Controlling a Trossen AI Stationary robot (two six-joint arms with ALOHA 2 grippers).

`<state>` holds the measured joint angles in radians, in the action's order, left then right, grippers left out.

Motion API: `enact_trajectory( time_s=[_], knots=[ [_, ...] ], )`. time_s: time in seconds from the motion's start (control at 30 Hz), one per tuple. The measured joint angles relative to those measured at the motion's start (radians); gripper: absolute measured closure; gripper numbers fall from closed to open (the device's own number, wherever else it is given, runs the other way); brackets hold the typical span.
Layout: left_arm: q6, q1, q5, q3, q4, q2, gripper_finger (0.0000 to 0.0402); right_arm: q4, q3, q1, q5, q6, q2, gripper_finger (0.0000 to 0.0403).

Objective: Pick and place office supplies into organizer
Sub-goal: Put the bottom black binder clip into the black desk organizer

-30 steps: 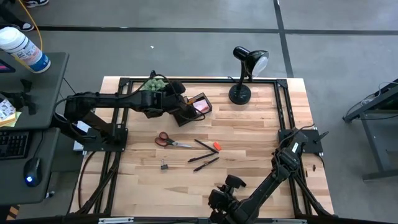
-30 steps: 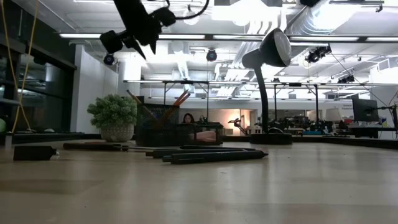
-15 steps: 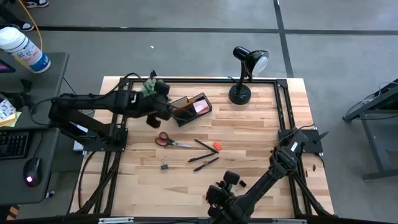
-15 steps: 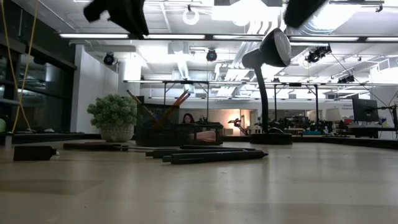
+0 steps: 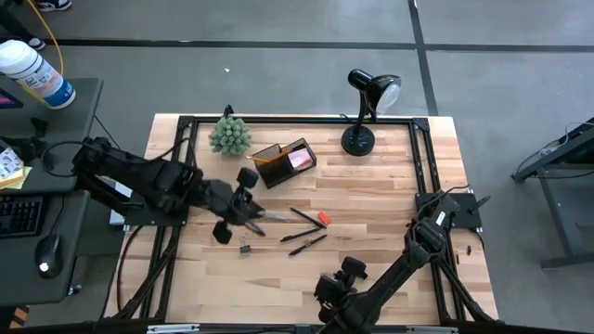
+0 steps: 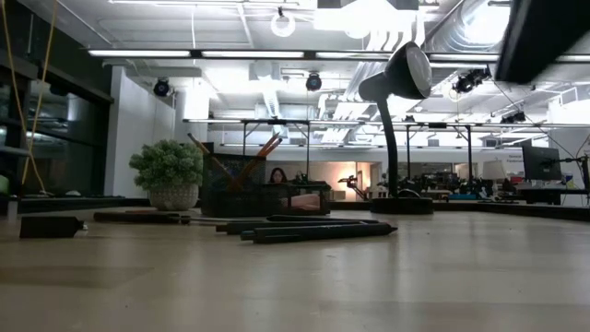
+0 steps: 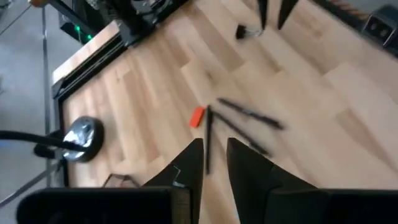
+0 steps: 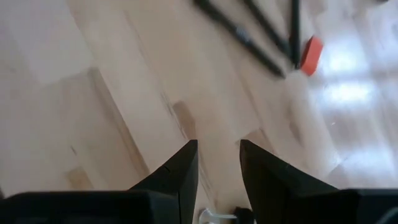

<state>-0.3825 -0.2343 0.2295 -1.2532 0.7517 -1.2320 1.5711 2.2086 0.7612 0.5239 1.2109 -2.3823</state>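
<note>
The left hand (image 5: pixel 243 210), fingers slightly apart and empty, hangs over the scissors (image 5: pixel 263 215) mid-surface. Pens (image 5: pixel 306 239), eraser (image 5: pixel 323 219) and clip (image 5: pixel 245 247) lie near. The organizer (image 5: pixel 283 160), apparently holding pencils and pink notes, sits behind. The right hand (image 5: pixel 336 289), fingers apart, waits at the front edge.

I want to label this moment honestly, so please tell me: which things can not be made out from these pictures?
- Scissors: high view, handles hidden under the left gripper.
- Organizer: low view, its wall hides the contents, except pencils sticking out.
- Right gripper: low view shows neither gripper clearly, only a dark shape cut by the top edge.
- Small clip: high view, too small for detail.
</note>
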Motion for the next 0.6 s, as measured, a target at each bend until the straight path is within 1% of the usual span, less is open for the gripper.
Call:
enact_trajectory(
  time_s=[0.07,0.13,0.23,0.27,0.33,0.43,0.6],
  knots=[
    [0.039,-0.032,0.015,0.026,-0.024,0.000,0.0349,-0.005,-0.023,0.000,0.041,-0.003,0.039,0.0290],
    [0.081,-0.058,0.028,0.060,-0.055,0.000,0.0354,0.000,-0.086,-0.002,0.069,0.014,0.090,0.0290],
    [0.149,-0.088,0.029,0.133,-0.137,0.000,0.0360,-0.011,-0.243,-0.016,0.069,0.023,0.201,0.0290],
    [0.175,-0.096,0.029,0.158,-0.176,-0.001,0.0361,-0.041,-0.306,-0.023,0.069,0.027,0.247,0.0290],
    [0.225,-0.110,0.034,0.199,-0.243,-0.001,0.0364,-0.145,-0.435,-0.035,0.069,0.025,0.344,0.0290],
    [0.281,-0.136,0.062,0.228,-0.301,-0.001,0.0369,-0.356,-0.629,-0.048,0.071,0.009,0.482,0.0290],
    [0.327,-0.162,0.164,0.255,-0.405,-0.001,0.0377,-0.686,-0.909,-0.055,0.007,-0.004,0.682,0.0290]
  ],
)
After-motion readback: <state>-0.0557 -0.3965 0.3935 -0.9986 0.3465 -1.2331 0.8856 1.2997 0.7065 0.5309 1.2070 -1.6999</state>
